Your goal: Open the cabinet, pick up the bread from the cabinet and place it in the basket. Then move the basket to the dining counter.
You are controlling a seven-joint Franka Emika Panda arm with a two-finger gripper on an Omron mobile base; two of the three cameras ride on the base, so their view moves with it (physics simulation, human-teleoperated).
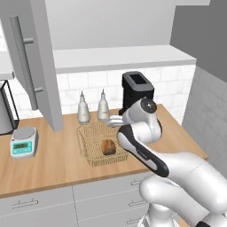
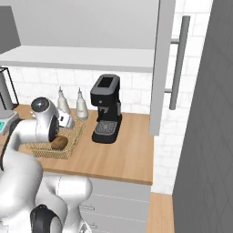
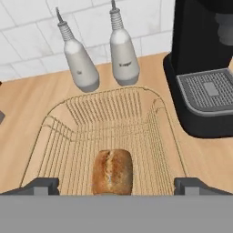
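Gripper hides basket's (image 2: 73, 136) near edge; coffee machine (image 3: 205, 68) cropped top, right.

The small labels on the two bottles (image 3: 102, 59) are too blurred to read.

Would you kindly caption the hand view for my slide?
Bread lies in the basket, open gripper above it.
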